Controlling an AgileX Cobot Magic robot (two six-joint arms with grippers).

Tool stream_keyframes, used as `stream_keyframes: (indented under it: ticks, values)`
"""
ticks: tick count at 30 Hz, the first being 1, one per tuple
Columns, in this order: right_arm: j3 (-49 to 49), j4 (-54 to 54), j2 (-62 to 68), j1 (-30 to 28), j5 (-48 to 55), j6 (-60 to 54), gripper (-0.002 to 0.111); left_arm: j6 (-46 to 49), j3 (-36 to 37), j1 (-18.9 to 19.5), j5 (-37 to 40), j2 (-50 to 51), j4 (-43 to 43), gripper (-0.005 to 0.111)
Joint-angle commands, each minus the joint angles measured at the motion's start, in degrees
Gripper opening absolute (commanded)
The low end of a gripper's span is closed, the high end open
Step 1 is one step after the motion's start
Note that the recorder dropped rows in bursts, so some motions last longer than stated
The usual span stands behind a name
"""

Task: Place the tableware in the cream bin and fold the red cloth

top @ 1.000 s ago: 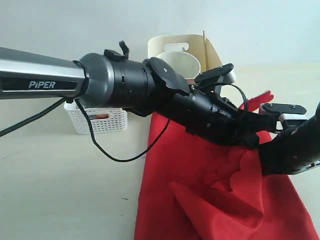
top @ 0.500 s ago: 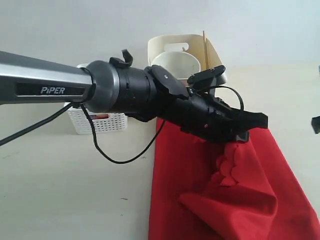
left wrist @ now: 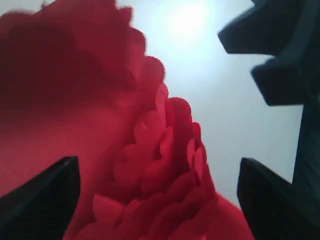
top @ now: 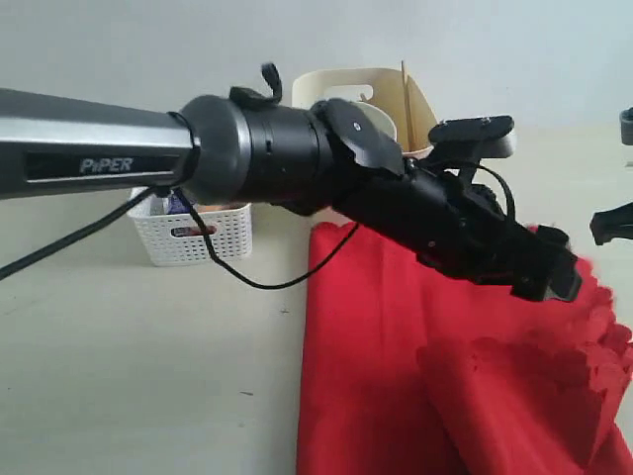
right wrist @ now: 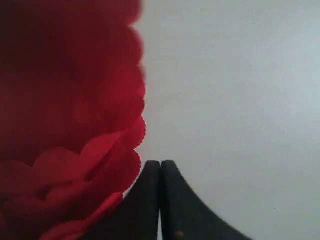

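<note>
The red cloth (top: 386,336) lies on the table, its right part bunched into a thick fold with scalloped edges (left wrist: 165,150). My left gripper (top: 554,274) reaches across from the left and hangs just over that fold. It is open (left wrist: 157,161), fingers wide apart, cloth between them but not pinched. My right gripper (right wrist: 160,167) is shut on nothing, beside the cloth's scalloped edge (right wrist: 125,135); it shows at the right edge (top: 611,223) of the exterior view. The cream bin (top: 420,99) stands behind the left arm with a wooden chopstick (top: 404,94) sticking up. A white bowl in it is partly hidden.
A low white lattice basket (top: 198,235) stands left of the cloth under the left arm, holding a small carton (top: 176,203). A black cable (top: 242,277) hangs from the arm. Pale bare table (top: 138,376) spreads to the left and front.
My left gripper has swung right across the cloth, dragging its edge into a fold, and now stands open. My right gripper has pulled off the cloth to the right edge.
</note>
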Motion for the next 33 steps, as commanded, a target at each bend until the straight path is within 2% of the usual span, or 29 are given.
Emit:
stream_keyframes:
  ticks: [1,3,4,7,12,21,25,29,33]
  values:
    - [-0.4,6.2,-0.3,-0.1,-2.0,-5.6,0.000,-14.6,-0.6,2.3,8.7,-6.3,23.6,0.081]
    - [-0.4,12.9,-0.3,-0.1,-2.7,-11.8,0.000,-23.0,0.0,3.7,15.1,-9.3,36.1,0.081]
    - [-0.4,16.0,-0.3,-0.1,-2.8,-15.0,0.000,-23.7,0.9,4.0,17.0,-10.4,38.3,0.080]
    - [-0.3,27.0,-0.1,-0.1,-2.3,-25.2,0.000,-23.6,5.1,5.1,20.6,-12.6,39.2,0.078]
    - [0.3,37.6,2.6,-0.1,-2.0,-35.4,0.003,-23.0,10.6,5.3,21.5,-12.8,35.9,0.078]
    - [0.3,38.0,9.1,0.0,-2.8,-36.2,0.007,-14.6,14.7,5.0,20.1,-8.0,12.4,0.078]
    - [0.3,38.0,9.2,0.0,-4.1,-36.0,0.007,-10.7,14.7,3.4,19.8,-4.3,6.2,0.078]
    - [0.3,35.8,9.2,0.0,-5.4,-34.2,0.007,1.2,14.7,1.1,21.1,-2.1,-4.5,0.078]
    - [0.3,28.3,9.0,0.0,-7.3,-26.7,0.007,15.4,14.7,-1.7,29.6,-2.2,-16.9,0.078]
